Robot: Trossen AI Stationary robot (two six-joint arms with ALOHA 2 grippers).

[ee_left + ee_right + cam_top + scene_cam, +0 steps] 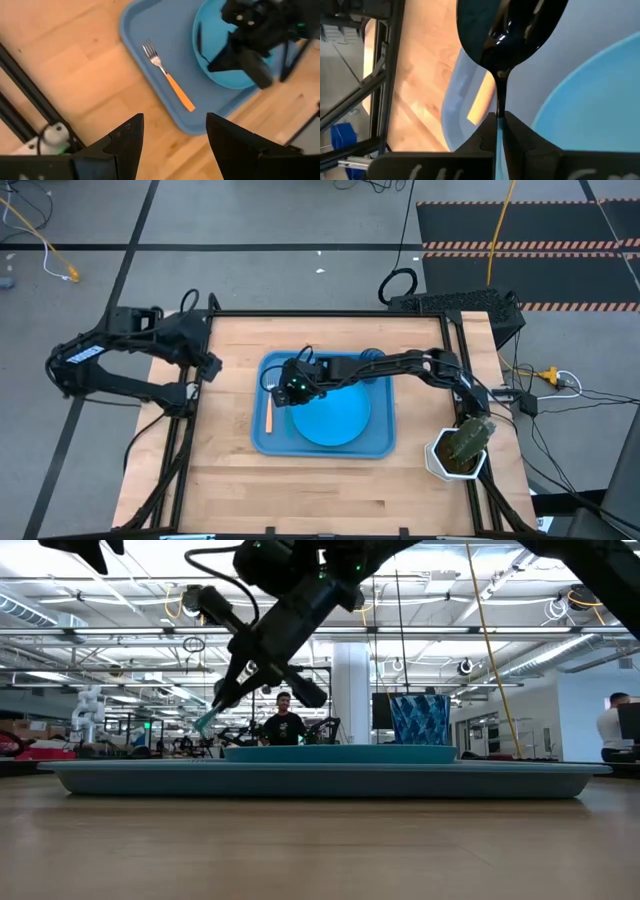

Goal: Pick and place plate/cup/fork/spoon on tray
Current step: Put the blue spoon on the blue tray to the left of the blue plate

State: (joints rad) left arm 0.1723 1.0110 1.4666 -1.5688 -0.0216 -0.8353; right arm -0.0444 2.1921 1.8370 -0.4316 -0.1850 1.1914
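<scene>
Closest to me, the spoon (507, 30) hangs in the right hand (499, 125), its dark shiny bowl sticking out ahead of the fingers, which are clamped tight on the slim handle. That hand reaches in from the right side of the worktop (230, 470) and hovers above the left part of the tray (380, 442), near the tray's far left corner and over the edge of the plate (335, 420). From table height the spoon's light blue handle end pokes down and out below the hand, clear of the tray rim.

On the tray, which sits in the middle of the worktop, the round plate lies flat and takes up most of the centre. Beside it, along the tray's left rim, lies the fork (167, 82), orange handle toward the near edge and tines pointing away. A dark blue cup (420, 720) stands upright at the far side of the tray.

Over at the left edge of the worktop the left hand (172, 137) waits with its fingers apart, holding nothing. A white pot with a cactus (460, 448) stands near the right edge.
</scene>
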